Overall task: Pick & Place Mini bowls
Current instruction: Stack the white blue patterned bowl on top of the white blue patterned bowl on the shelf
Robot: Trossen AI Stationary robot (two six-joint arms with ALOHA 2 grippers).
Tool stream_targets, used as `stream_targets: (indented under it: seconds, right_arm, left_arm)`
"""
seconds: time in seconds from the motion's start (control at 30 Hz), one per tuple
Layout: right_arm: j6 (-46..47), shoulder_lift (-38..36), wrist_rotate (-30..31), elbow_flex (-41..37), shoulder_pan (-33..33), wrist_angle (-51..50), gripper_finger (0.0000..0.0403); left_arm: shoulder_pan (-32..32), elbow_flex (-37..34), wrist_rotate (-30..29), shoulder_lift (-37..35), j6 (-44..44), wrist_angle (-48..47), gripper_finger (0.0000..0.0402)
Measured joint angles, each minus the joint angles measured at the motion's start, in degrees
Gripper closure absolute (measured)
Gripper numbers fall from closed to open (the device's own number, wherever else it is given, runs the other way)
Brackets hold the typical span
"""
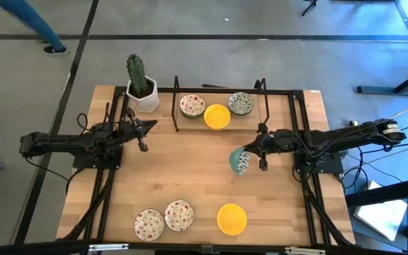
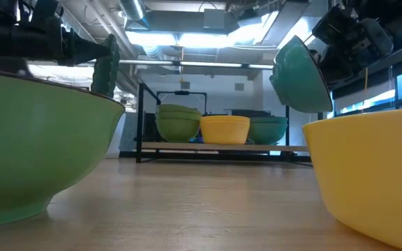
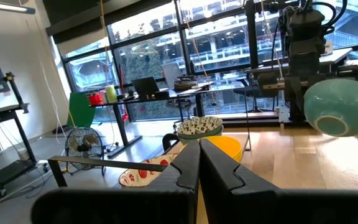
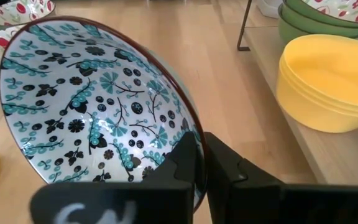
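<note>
Right gripper (image 1: pixel 252 160): its fingers (image 4: pixel 225 163) are closed on the rim of a blue-green patterned bowl (image 4: pixel 92 106), one finger inside and one outside (the white, patterned inside faces the wrist camera). The bowl hangs tilted on edge, clear of the bench (image 1: pixel 190 170), right of centre; its teal outside shows in the low view (image 2: pixel 299 73).

Left gripper (image 1: pixel 146 127): its fingers (image 3: pixel 185 171) are pressed together and empty, held above the left part of the bench, just near of the cactus pot (image 1: pixel 142 88).

On the low rack (image 1: pixel 222 88) along the far edge, left to right: red-speckled bowls (image 1: pixel 192 106), yellow bowls (image 1: pixel 217 116), and patterned bowls (image 1: pixel 241 103) (each appears to be a stack, as the low view suggests).

Along the near edge, left to right: two red-speckled bowls side by side (image 1: pixel 149 224) (image 1: pixel 179 214) and, somewhat apart to their right, one yellow bowl (image 1: pixel 231 219).

The held bowl sits well apart from both groups, between the rack and the near row.
</note>
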Motion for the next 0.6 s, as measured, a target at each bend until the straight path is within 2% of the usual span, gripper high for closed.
stream_targets:
  seconds: [0.6]
  right_arm:
    - [0.6, 0.0, 0.9, -0.2, 0.0, -0.3, 0.0386]
  left_arm:
    - [0.0, 0.0, 0.0, 0.0, 0.1, 0.0, 0.0398]
